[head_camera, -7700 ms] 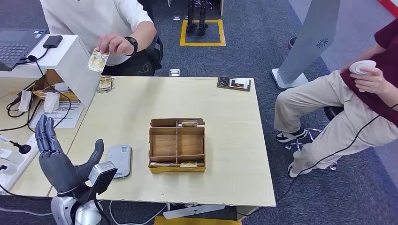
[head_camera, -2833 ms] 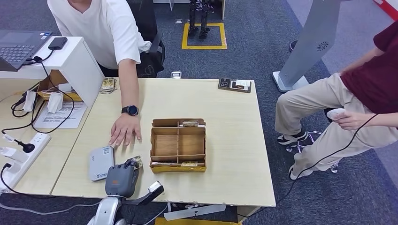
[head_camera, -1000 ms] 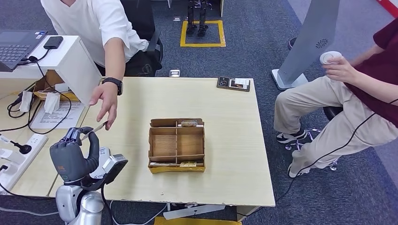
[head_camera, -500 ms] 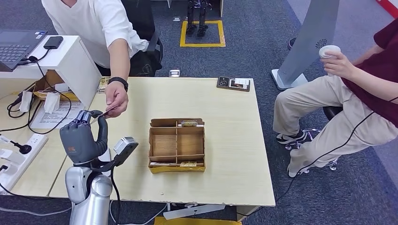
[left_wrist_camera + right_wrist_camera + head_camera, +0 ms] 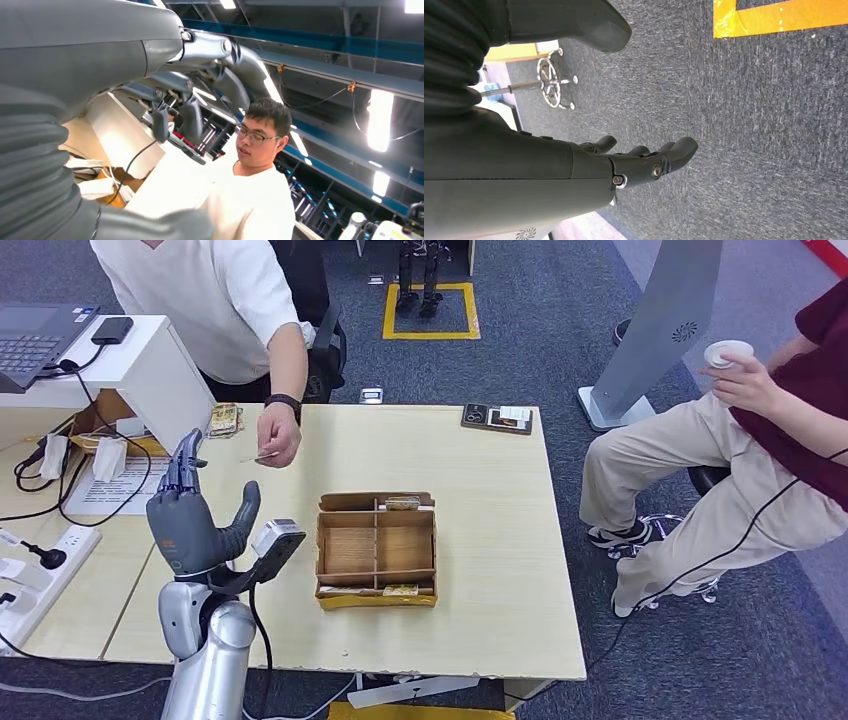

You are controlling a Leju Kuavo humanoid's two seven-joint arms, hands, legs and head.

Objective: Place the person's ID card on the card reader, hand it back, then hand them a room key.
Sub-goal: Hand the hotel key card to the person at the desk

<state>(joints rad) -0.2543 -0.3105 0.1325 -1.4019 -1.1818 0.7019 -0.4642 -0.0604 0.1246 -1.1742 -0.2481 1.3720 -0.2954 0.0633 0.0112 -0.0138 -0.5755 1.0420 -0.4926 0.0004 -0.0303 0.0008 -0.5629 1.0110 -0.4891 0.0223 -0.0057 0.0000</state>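
Left hand (image 5: pixel 190 518) raised above the table (image 5: pixel 480 540), fingers spread wide, holding nothing. ID card (image 5: pixel 266 456) just beyond its fingertips, pinched in the person's hand (image 5: pixel 277 436) — handed back, apparently. Right hand (image 5: pixel 644 162) hanging over carpet, loosely apart, idle. Room key next.

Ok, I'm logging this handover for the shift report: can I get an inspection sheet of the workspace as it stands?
Surface: wooden table, mostly bare.
Job's things: ID card pinched in the person's hand; divided box mid-table with small cards in its front and back slots; card reader: nothing seen.
Clutter: dark tray at the far edge; small card stack at the far left corner.
Hands: left hand raised, fingers apart, holding nothing; right hand hangs over carpet, holding nothing.
Cables: power strip and black leads on the side desk.
Surroundings: seated person at right; yellow floor marking.
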